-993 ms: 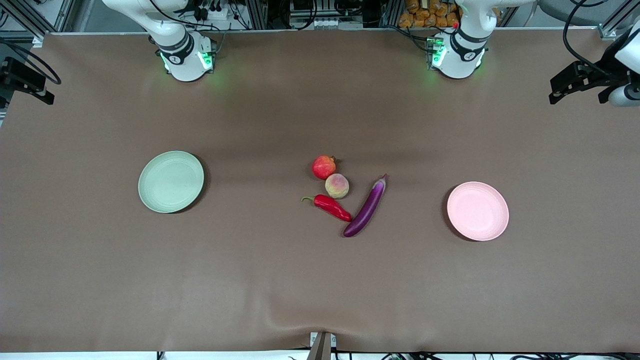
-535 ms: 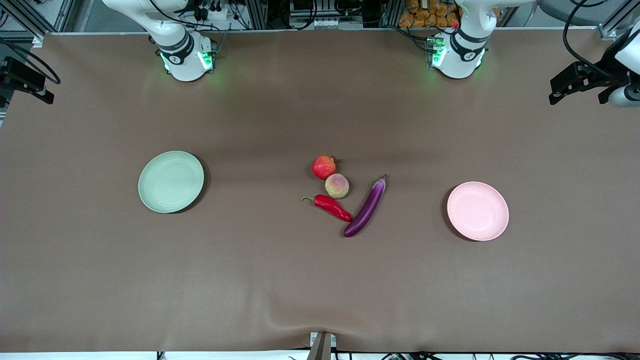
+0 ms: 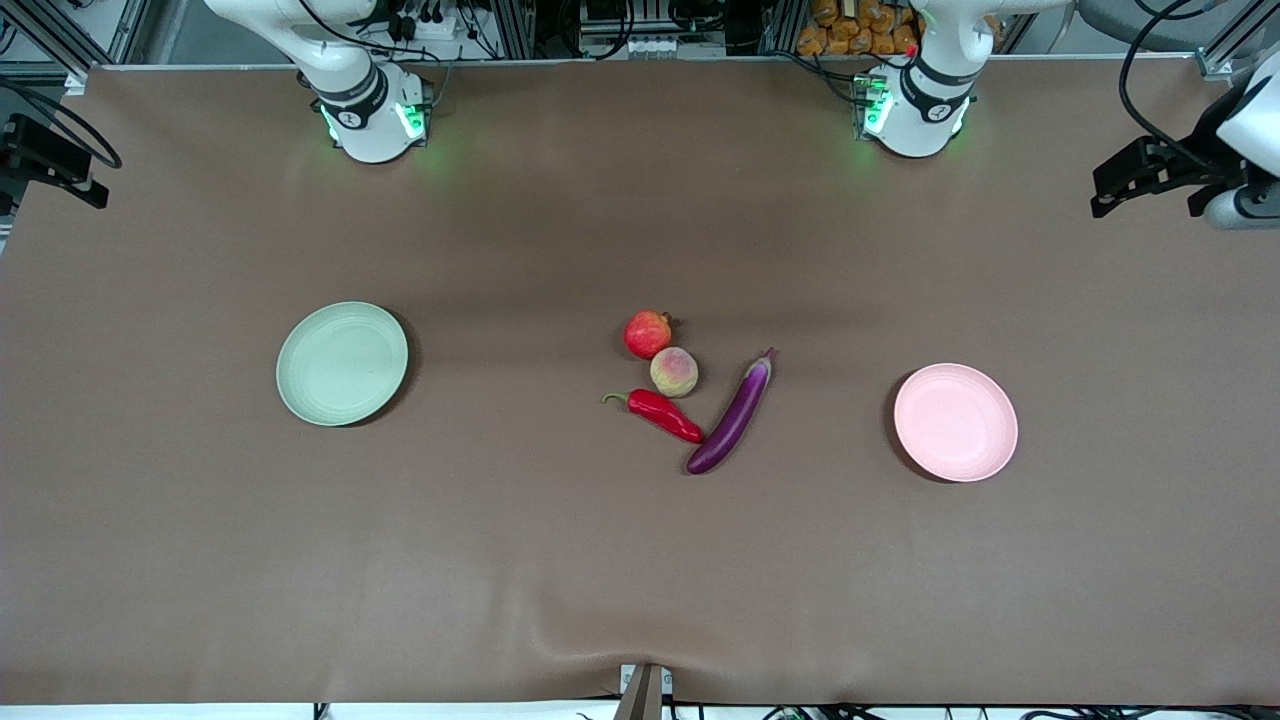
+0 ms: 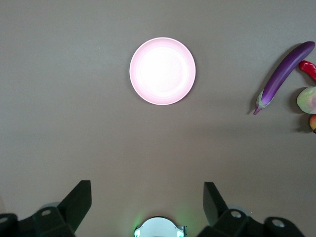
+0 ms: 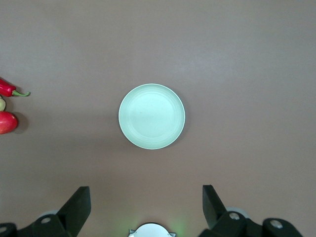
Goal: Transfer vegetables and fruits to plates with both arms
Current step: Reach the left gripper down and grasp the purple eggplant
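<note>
Tool status first: both tools stand fully spread and hold nothing. You see the left tool (image 4: 147,205) high over the left arm's end of the surface (image 3: 640,580), looking straight down on the pink plate (image 3: 955,422). The right tool (image 5: 146,205) hangs the same way over the right arm's end, above the green plate (image 3: 342,363). Neither tool touches anything.

Work through the layout from the front camera outward. Nearest lies the eggplant (image 3: 732,416), its rounded end closest to the camera. Its long axis runs diagonally, with the stem end farther off and angled toward the left arm's end. Just beside it lies the chili pepper (image 3: 661,412), its tip close to the eggplant's rounded end and its green stem pointing toward the right arm's end. Whether the two touch cannot be told. Next comes the peach (image 3: 674,371), then the pomegranate (image 3: 647,333), touching or nearly touching it. All four sit mid-surface, between the plates and well apart from both.

Note the deciding relation: the eggplant is on the cluster's pink-plate side, so the left arm is the nearer one to it. The chili pepper's stem end and the pomegranate face the green plate and suit the right arm. Before you descend on the eggplant, expect to set the tool's fingers across that diagonal axis, not along it. No transfer has begun; both plates are bare.
</note>
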Controlling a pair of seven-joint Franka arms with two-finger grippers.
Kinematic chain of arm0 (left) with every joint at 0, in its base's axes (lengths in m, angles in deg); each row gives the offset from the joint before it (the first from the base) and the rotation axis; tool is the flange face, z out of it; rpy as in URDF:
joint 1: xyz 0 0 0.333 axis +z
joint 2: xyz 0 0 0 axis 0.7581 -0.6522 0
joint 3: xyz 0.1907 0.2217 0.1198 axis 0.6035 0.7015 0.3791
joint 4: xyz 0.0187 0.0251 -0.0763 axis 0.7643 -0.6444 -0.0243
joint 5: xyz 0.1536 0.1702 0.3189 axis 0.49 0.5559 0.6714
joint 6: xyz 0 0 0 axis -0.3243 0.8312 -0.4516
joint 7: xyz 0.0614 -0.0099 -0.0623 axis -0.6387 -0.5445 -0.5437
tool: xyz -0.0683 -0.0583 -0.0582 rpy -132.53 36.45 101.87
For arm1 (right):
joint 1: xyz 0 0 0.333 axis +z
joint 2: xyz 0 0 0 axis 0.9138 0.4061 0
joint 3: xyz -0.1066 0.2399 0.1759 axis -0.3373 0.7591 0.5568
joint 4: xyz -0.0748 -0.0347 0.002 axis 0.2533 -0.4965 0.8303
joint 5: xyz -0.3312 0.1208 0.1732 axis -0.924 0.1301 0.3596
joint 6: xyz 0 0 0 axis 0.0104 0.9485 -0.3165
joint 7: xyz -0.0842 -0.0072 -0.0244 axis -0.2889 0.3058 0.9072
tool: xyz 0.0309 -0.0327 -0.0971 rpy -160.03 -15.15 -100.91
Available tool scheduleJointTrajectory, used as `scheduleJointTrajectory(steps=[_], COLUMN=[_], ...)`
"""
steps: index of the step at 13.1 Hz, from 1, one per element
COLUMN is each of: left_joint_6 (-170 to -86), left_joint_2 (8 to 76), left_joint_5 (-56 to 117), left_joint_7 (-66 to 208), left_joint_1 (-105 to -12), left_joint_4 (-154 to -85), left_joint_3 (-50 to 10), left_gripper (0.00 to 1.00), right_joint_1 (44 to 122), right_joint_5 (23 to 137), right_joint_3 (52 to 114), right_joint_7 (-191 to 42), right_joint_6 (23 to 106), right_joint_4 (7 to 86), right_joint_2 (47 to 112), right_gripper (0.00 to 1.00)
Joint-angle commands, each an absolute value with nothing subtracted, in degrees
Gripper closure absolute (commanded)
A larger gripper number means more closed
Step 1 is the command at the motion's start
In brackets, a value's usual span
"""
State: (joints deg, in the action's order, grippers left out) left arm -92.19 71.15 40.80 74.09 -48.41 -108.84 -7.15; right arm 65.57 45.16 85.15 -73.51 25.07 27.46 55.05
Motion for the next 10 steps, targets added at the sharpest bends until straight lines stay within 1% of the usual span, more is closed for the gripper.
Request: scheduleJointTrajectory(steps=[1,4,6,8,10], left_joint_6=[-91.4,-91.8,-94.5,-99.6,-106.9], left_joint_2=[69.2,63.5,59.2,55.0,53.2], left_joint_5=[40.0,40.0,39.7,39.4,39.8], left_joint_7=[74.3,71.6,72.6,72.7,72.0], left_joint_1=[-48.4,-48.4,-48.3,-48.7,-51.3], left_joint_4=[-109.4,-109.9,-110.2,-112.3,-116.7], left_joint_3=[-9.1,-14.2,-17.3,-21.6,-22.9], left_gripper=[0.0,0.0,0.0,0.0,0.0], right_joint_1=[64.6,64.5,64.0,64.0,63.9], right_joint_5=[46.4,46.4,46.5,46.5,46.5], right_joint_3=[85.7,85.7,85.7,85.8,85.8], right_joint_7=[-74.3,-74.3,-74.3,-74.3,-74.3], right_joint_6=[24.7,24.6,24.6,24.6,24.6], right_joint_4=[27.4,27.4,27.4,27.4,27.4], right_joint_2=[54.8,54.8,54.8,54.8,54.8], right_gripper=[0.0,0.0,0.0,0.0,0.0])
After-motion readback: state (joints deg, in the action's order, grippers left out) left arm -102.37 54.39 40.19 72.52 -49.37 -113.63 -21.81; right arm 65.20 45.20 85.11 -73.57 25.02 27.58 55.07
